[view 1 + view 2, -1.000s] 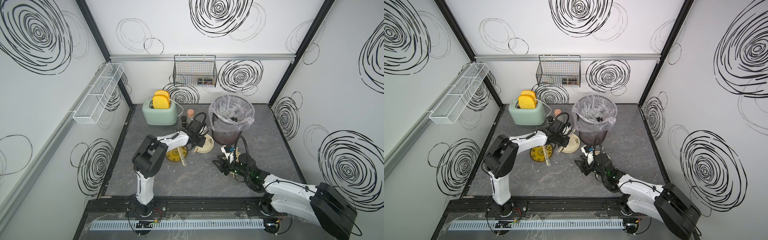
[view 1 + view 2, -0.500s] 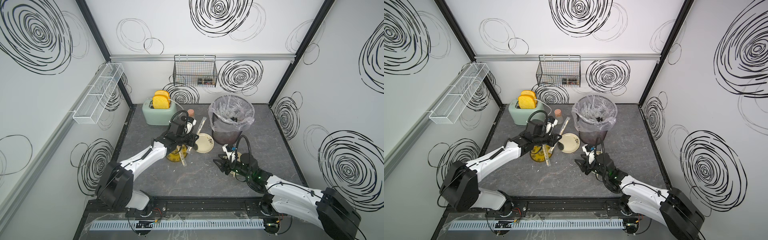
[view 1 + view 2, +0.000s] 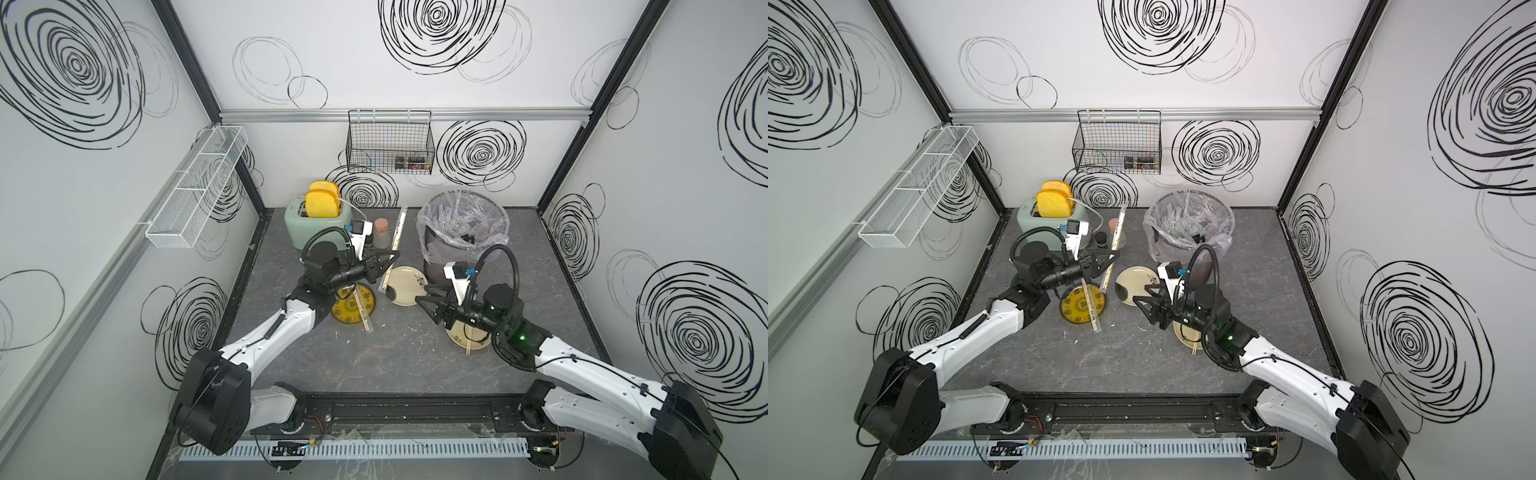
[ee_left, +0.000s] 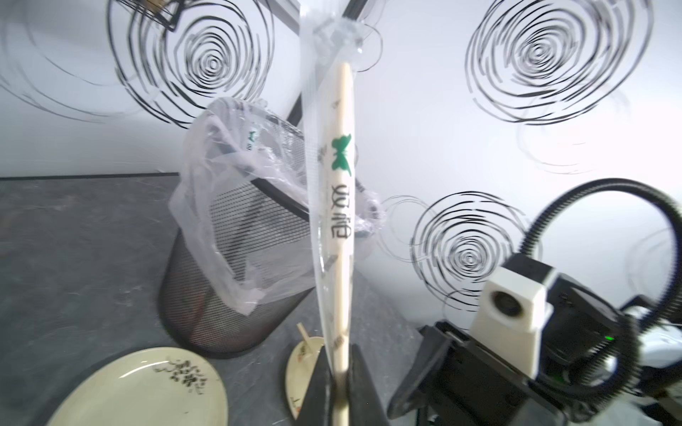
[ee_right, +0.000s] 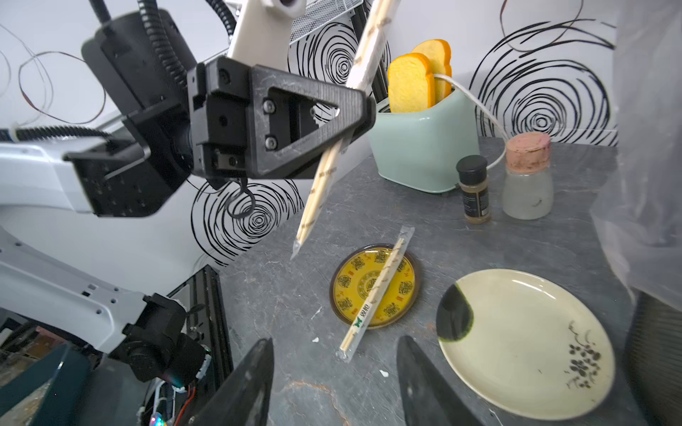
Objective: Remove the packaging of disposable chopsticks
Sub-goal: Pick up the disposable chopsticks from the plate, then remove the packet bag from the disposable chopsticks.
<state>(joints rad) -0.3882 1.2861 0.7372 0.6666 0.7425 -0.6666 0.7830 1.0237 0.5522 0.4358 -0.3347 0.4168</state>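
In both top views our left hand (image 3: 387,261) has swung up since a second ago, lifting a pale wooden chopstick pair (image 3: 397,232) in its clear printed plastic sleeve (image 3: 401,214) off the grey worktop (image 3: 374,365): likely ready for stripping. The left wrist view shows it clamped on the pair. The right wrist view shows our right hand (image 5: 334,341) half open, empty, short of the sleeve.

right arm (image 3: 582,370) hides part of the small plate (image 3: 458,339) and its chopsticks (image 3: 468,347)

Wrapped chopsticks (image 5: 376,287) across saucer (image 5: 345,293); toaster (image 5: 420,147) behind; bin (image 3: 434,272) right of toaster.
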